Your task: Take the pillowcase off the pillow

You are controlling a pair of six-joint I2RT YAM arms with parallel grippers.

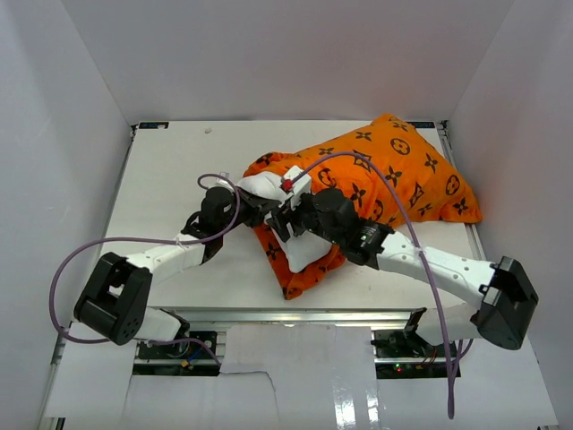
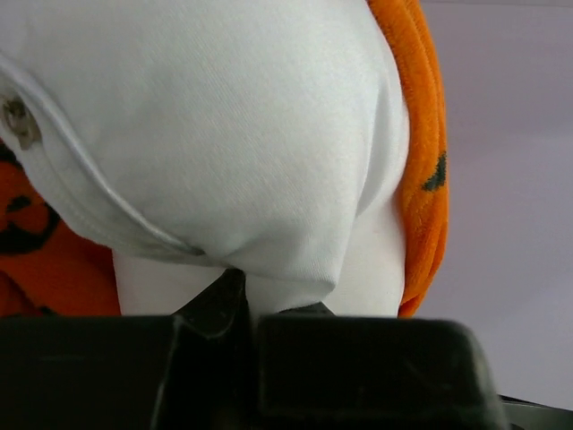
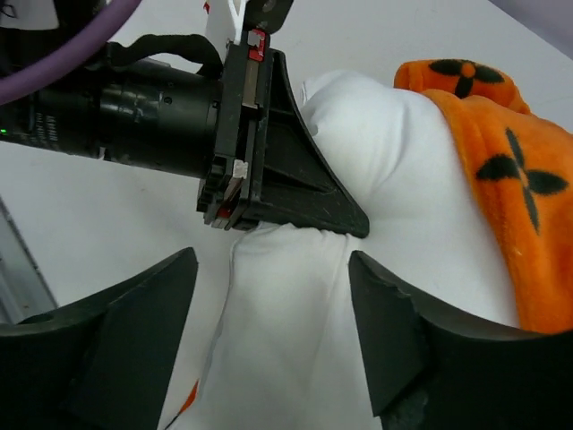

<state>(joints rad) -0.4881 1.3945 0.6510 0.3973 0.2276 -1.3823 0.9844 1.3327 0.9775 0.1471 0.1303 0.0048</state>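
We judge the task barely begun: only one end of the pillow (image 1: 307, 253) sticks out, and the rest sits inside the pillowcase (image 1: 425, 166) on the table (image 1: 170, 170). Our left gripper (image 2: 251, 300) is closed on the white corner. The right gripper (image 3: 273, 267) hangs spread open just beside it. The purple cable (image 1: 405, 210) crosses the pillowcase and may hinder pulling.

You have a white tabletop (image 1: 170, 179) filling the middle of the frame. White enclosure walls (image 1: 63, 107) rise at left, top and right, and an aluminium rail (image 1: 295, 315) runs along the tabletop's lower edge.
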